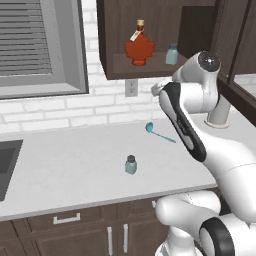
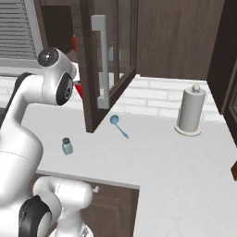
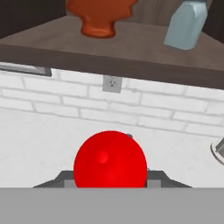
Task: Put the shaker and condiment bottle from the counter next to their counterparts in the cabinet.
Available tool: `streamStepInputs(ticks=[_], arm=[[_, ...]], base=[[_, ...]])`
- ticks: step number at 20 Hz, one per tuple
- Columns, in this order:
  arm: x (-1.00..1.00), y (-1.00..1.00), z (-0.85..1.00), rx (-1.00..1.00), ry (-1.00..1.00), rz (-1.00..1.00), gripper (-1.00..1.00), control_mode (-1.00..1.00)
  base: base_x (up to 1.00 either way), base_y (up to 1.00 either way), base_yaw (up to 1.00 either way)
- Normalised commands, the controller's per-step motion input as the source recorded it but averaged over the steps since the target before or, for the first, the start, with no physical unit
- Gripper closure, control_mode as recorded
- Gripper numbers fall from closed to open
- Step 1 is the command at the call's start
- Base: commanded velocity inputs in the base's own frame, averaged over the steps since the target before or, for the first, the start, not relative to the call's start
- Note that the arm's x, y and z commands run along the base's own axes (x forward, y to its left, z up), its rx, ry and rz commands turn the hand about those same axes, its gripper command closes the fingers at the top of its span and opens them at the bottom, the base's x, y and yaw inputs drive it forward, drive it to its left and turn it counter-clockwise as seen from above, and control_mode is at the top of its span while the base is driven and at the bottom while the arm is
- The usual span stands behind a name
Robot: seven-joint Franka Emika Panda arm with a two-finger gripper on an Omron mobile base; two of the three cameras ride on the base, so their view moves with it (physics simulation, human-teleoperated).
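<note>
While the arm stands raised toward the cabinet (image 1: 150, 65), the red bottle (image 3: 110, 159) sits end-on in the hand view, its round red face between the two dark fingers (image 3: 61, 178) at either side — the jaws are clenched on it. In the right base view a sliver of the same red shows just behind the arm's upper joint, beside the open door (image 2: 107, 65). The gripper (image 3: 110, 181) is below the shelf (image 3: 131, 52) edge, facing the wall outlet (image 3: 112, 83) and the white brick.

On the shelf stands the maple-leaf bottle (image 1: 139, 46), upright, tan cap and white tag up. To its right, apart from it, stands a small pale blue shaker (image 1: 172, 54) — upright in the left base view, tilted in the hand view only by the camera's roll.

The other shaker (image 1: 131, 164) stands upright on the counter (image 1: 65, 170), alone, towards the front edge, well apart from the cabinet. A blue ladle (image 1: 159, 132) lies flat farther back, between that shaker and the wall. A paper-towel holder (image 2: 190, 111) stands at the right, near the wall. The corner of a sink (image 1: 7, 165) shows at the far left of the counter, below the window (image 1: 35, 45).
</note>
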Motion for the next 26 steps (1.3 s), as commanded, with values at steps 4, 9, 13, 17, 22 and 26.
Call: streamStepInputs(ticks=[4,9,13,17,22,26], arm=[[0.0,0.0,0.3,0.0,-0.03,0.07,1.0,-1.0],[0.0,0.0,0.28,0.0,0.0,0.03,1.0,-1.0],[0.0,0.04,0.3,-0.02,0.0,0.02,1.0,-1.0],[0.0,0.02,0.37,-0.01,0.0,0.01,1.0,-1.0],[0.0,0.0,0.1,0.0,-0.12,0.04,1.0,-1.0],[-0.19,0.0,0.0,0.0,-0.32,0.04,1.0,-1.0]], base=[[0.0,0.0,0.0],[0.0,0.0,0.0],[0.0,0.0,0.0],[0.0,0.0,0.0],[0.0,0.0,0.0],[0.0,0.0,0.0]])
